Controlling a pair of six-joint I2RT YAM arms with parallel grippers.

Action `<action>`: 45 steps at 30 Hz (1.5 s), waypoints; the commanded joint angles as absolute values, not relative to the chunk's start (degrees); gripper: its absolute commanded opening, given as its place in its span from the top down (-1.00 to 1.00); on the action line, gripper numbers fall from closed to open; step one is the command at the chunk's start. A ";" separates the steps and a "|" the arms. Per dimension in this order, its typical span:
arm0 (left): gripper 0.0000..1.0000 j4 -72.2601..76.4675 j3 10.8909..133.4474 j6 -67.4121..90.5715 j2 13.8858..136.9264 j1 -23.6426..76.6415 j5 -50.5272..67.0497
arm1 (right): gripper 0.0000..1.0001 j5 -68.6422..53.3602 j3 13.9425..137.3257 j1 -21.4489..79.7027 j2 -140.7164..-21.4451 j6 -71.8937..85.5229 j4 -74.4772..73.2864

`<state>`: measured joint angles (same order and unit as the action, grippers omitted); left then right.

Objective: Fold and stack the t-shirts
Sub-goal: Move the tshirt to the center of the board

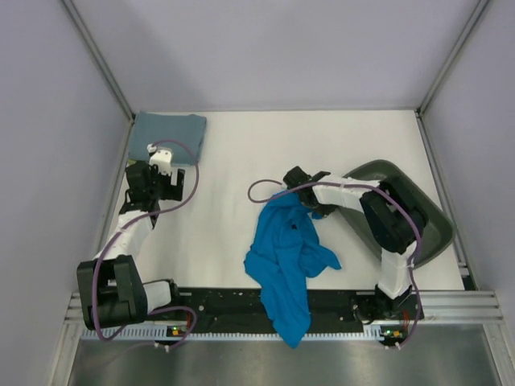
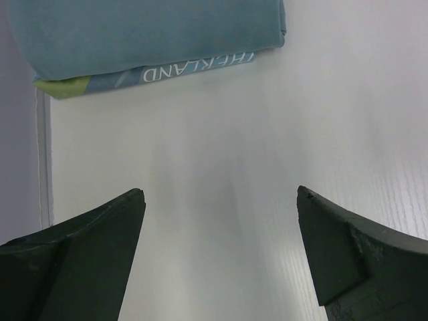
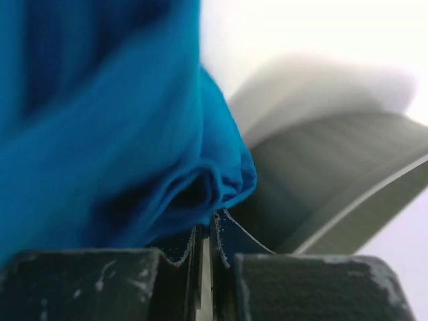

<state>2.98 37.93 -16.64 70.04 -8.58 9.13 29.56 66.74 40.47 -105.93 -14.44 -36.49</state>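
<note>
The right hand (image 3: 208, 231) pinches the blue shirt (image 1: 282, 257), mid worktop (image 1: 233, 153), blurry up close. The left hand (image 2: 221, 197) is wide apart by the grey shirt (image 2: 154, 33), far left; its cut-off print reads "HERLAND".

Folded grey-blue t-shirt (image 2: 154, 33) at top, white lettering (image 2: 194, 68) along its edge, left gripper (image 2: 221, 192) spread wide, white table (image 2: 221, 140)

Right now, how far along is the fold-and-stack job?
Done: the grey-blue shirt lies in a square fold at the far left corner. In hand: the right jaws are shut on the cobalt blue shirt, which is crumpled and trails over the near edge. The left jaws stand open over the table, holding nothing. Left: fold the blue one and stack the two.
</note>
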 commanded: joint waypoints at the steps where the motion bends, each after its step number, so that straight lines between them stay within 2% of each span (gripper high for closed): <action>1: -0.97 5.54 39.64 -16.61 69.26 -8.96 8.96 | 1.00 45.69 66.62 31.14 -111.08 -8.99 -48.41; 7: -0.98 5.27 39.90 -16.44 69.43 -8.96 9.58 | 1.00 44.83 73.54 18.12 -110.57 -1.76 -49.31; 13: -0.97 3.96 40.34 -17.22 69.79 -8.96 11.16 | 1.00 33.87 84.89 21.26 -106.53 -8.77 -47.11; 19: -0.98 2.28 40.78 -19.07 68.91 -8.96 16.61 | 1.00 5.84 94.90 34.78 -99.94 -17.48 -45.18; 21: -0.98 2.29 40.87 -18.81 68.64 -8.96 15.30 | 1.00 -7.94 100.26 39.18 -97.75 -19.77 -44.22; 24: -0.97 2.37 41.48 -18.98 68.12 -9.05 13.19 | 1.00 -21.51 103.62 41.22 -93.36 -15.58 -33.62; 26: -0.97 1.68 42.27 -19.42 67.94 -9.05 12.83 | 1.00 -18.66 103.97 40.52 -91.50 -10.04 -25.52; 31: -0.97 -2.46 45.61 -19.86 68.29 -9.05 13.97 | 0.99 5.59 109.50 37.27 -98.42 -3.18 -20.83; 34: -0.97 -5.00 46.93 -21.97 68.03 -8.96 20.11 | -0.22 9.84 115.73 35.08 -107.36 -0.45 -28.27; 37: -0.96 -11.49 49.56 -24.25 67.24 -8.62 28.45 | -0.73 9.23 125.92 32.09 -115.73 2.72 -44.59; 39: -0.92 -17.45 50.88 -28.19 66.10 -7.39 34.51 | -0.76 11.06 124.56 31.29 -115.67 3.52 -49.73; 41: -0.86 -25.18 52.29 -33.81 64.87 -3.62 38.31 | -0.77 13.61 115.88 31.20 -110.94 3.87 -49.14; 45: -0.82 -44.35 52.30 -48.13 63.19 12.88 40.25 | -0.77 15.99 94.20 30.94 -98.73 6.06 -45.27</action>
<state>-23.40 50.89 -32.51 66.15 -0.10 31.33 11.49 107.28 30.59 -112.57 2.35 -42.35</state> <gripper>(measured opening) 0.913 0.883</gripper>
